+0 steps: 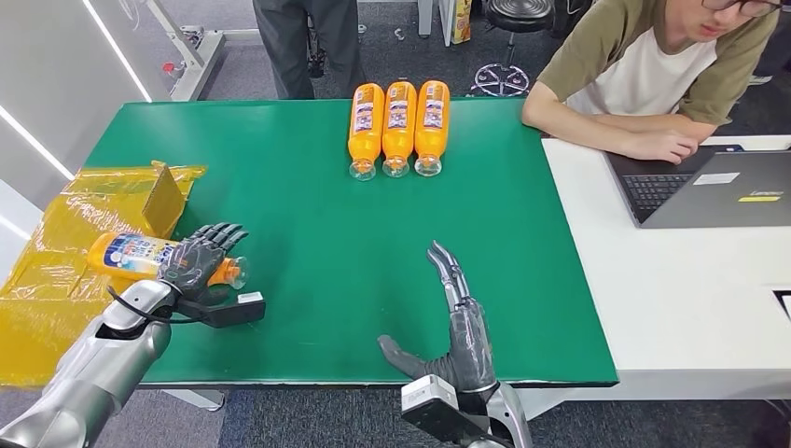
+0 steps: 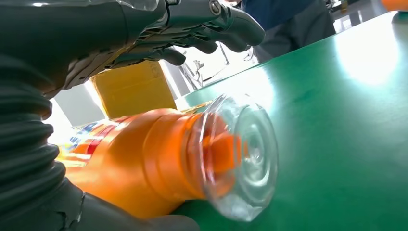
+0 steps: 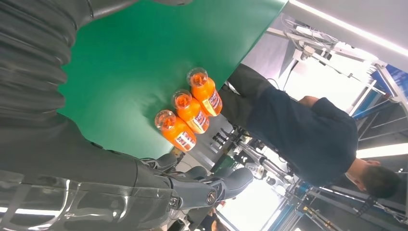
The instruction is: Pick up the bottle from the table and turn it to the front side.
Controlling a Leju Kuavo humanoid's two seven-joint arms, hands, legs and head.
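Observation:
An orange bottle point(image 1: 131, 255) with a blue-and-white label lies on its side at the left edge of the green table point(image 1: 326, 215), its clear cap end point(image 2: 245, 159) pointing right. My left hand point(image 1: 196, 259) arches over the bottle's neck end. In the left wrist view its fingers point(image 2: 216, 24) hover above the bottle point(image 2: 159, 159) with a gap, and the thumb lies beneath it. My right hand point(image 1: 462, 327) stands open at the table's near edge, fingers stretched forward, holding nothing.
Three more orange bottles point(image 1: 398, 126) stand on their caps side by side at the table's far edge, also in the right wrist view point(image 3: 190, 113). Yellow plastic wrap point(image 1: 56, 280) with a box flap point(image 1: 163, 199) sits left. A seated person point(image 1: 653, 65) uses a laptop point(image 1: 718, 187) on the white table at right.

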